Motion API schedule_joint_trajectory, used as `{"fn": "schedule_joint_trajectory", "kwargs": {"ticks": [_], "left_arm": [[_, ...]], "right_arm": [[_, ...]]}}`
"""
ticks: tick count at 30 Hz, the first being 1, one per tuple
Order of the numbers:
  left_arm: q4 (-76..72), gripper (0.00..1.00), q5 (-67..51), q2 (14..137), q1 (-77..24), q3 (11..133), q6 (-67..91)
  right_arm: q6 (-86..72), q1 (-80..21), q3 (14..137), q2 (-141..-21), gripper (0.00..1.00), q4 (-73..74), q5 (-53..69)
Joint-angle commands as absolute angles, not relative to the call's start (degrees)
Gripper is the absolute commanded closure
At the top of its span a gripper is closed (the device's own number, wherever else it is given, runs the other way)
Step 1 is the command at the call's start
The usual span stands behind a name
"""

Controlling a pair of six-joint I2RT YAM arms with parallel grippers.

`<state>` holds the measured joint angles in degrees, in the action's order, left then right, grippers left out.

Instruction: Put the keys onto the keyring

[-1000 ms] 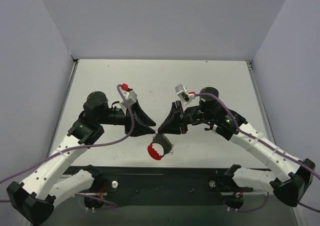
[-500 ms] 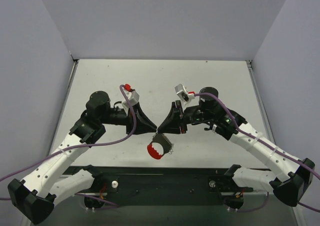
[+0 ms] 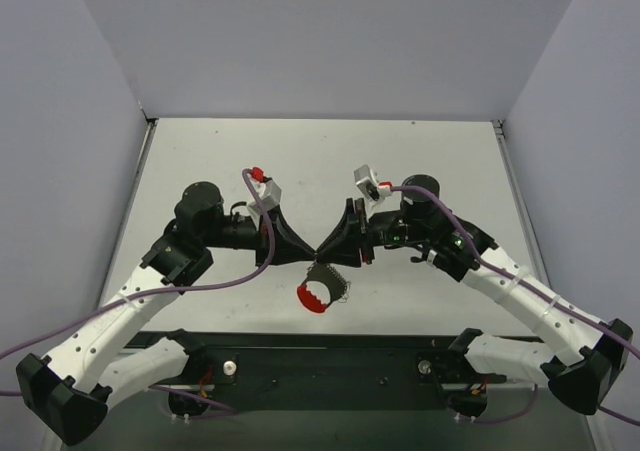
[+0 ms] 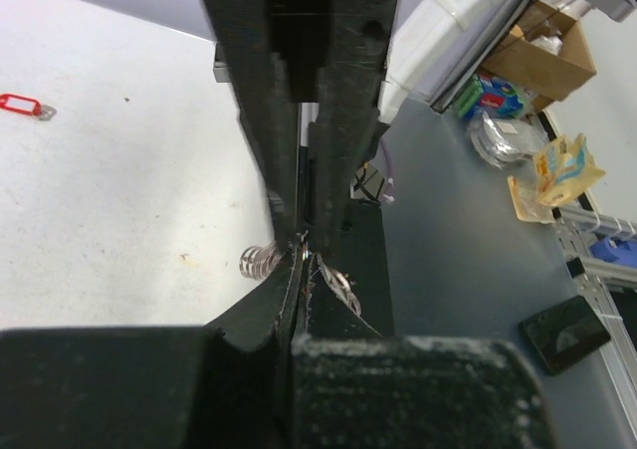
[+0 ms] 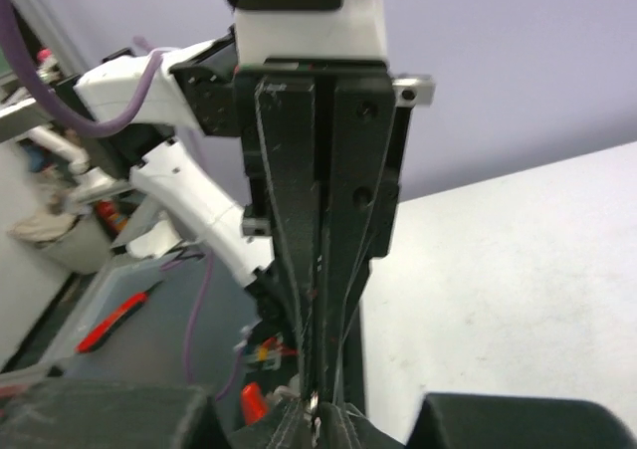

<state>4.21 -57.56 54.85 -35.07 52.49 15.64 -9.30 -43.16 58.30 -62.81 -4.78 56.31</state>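
The keyring (image 3: 313,299) hangs over the table's near middle, with its red arc lowest and its grey band with small silver rings (image 4: 261,260) above. My left gripper (image 3: 314,254) and right gripper (image 3: 323,254) meet tip to tip at its top. In the left wrist view the left gripper (image 4: 302,255) is shut on the ring's thin silver edge. In the right wrist view the right gripper (image 5: 313,409) shows a slim gap between its tips, with a glint of silver in it. One of the keys (image 4: 20,104), with a small red tag, lies flat on the white table, far from both grippers.
Grey walls enclose the white table (image 3: 200,161) on three sides. The black base rail (image 3: 320,361) runs along the near edge, below the hanging ring. Past the table edge, the left wrist view shows a cardboard box (image 4: 542,56) and clutter.
My left gripper moved right to meet the right gripper's tips and closed on the keyring's top. The right gripper's tips have parted slightly. The ring hangs in about the same place.
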Motion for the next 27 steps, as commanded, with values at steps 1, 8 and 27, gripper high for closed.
{"fn": "schedule_joint_trajectory", "kwargs": {"ticks": [1,8,27], "left_arm": [[-0.25,1.00,-53.36,52.22,-37.09,52.30,16.52],[-11.93,1.00,-46.50,47.11,-38.06,47.64,20.82],[-38.84,1.00,-42.45,44.30,-39.02,39.99,32.17]], "right_arm": [[-9.23,-42.71,58.37,-58.37,0.67,-11.16,46.25],[-10.55,-41.23,55.02,-51.77,0.00,-13.45,38.85],[-13.80,-38.32,54.40,-50.45,0.11,-18.10,49.21]]}}
